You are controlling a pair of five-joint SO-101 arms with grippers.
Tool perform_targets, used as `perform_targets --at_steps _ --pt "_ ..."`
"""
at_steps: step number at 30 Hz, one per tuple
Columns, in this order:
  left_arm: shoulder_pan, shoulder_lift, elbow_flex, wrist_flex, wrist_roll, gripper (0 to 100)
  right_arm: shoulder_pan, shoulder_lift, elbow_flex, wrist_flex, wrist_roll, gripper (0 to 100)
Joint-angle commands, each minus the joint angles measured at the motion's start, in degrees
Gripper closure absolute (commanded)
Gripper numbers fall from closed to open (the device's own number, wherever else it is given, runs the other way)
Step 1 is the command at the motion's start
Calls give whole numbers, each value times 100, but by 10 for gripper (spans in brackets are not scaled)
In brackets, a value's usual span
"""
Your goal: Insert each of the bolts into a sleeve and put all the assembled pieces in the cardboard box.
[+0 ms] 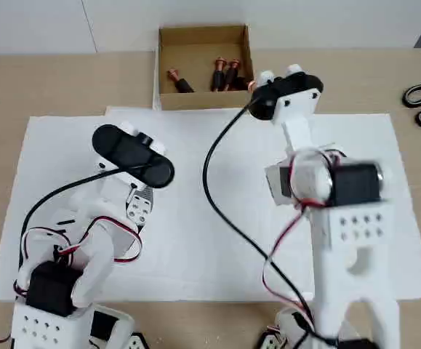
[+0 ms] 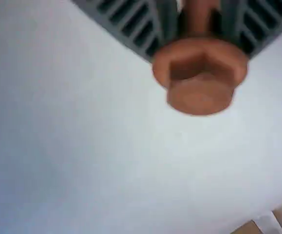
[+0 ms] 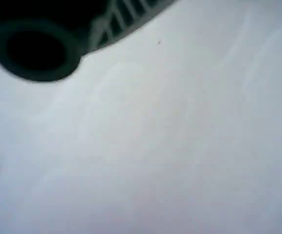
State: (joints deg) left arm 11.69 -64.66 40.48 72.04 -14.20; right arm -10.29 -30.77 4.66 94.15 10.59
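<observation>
While your left hand point(image 2: 199, 17) pinches the copper bolt point(image 2: 199, 80) by its shank over the white paper point(image 2: 82, 146), and your right hand point(image 3: 58, 19) clamps the black sleeve point(image 3: 36, 51) with its mouth open (assembled pieces point(image 1: 218, 75) lie in the cardboard box point(image 1: 168, 43)), you seem set to mate them.

The bolt point(image 2: 199, 78) looks matt copper, the sleeve point(image 3: 36, 51) dull black plastic, the box point(image 1: 195, 58) cardboard.

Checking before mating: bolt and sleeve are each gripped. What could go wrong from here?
The left pincer pinches the bolt by its shank alone; pushing it into the sleeve could tilt it or make it slip.
A black cable loops across the paper between the arms and might snag.
</observation>
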Motion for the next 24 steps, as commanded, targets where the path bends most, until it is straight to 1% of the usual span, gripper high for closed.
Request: perform_targets --at_steps 1,3,6,10,12,14,16,21,24 --pt "-9 -114 -40 -176 695 994 40 -673 -18 -295 -97 992" --pt "-9 -105 -40 -229 1160 994 22 -910 211 -716 -273 992" --pt "-9 -105 -31 -536 1688 994 13 -1182 985 -1657 -413 994" --pt "-9 -105 48 -1266 2189 994 13 -1358 2330 -3064 -378 994" --pt "-9 -123 242 -1644 2497 994 -4 -1367 2901 -3477 -369 995" --pt "-9 -114 444 -1934 2725 994 -75 -1437 3174 -3626 -360 995" --pt "-9 -114 655 -2242 2804 994 -189 -1587 3349 -3679 -396 995" --pt "-9 -114 1007 -2848 2813 994 -690 -2149 3771 -3776 -677 995" --pt "-9 -141 1156 -3051 2787 994 -866 -2633 4334 -4145 -554 995"
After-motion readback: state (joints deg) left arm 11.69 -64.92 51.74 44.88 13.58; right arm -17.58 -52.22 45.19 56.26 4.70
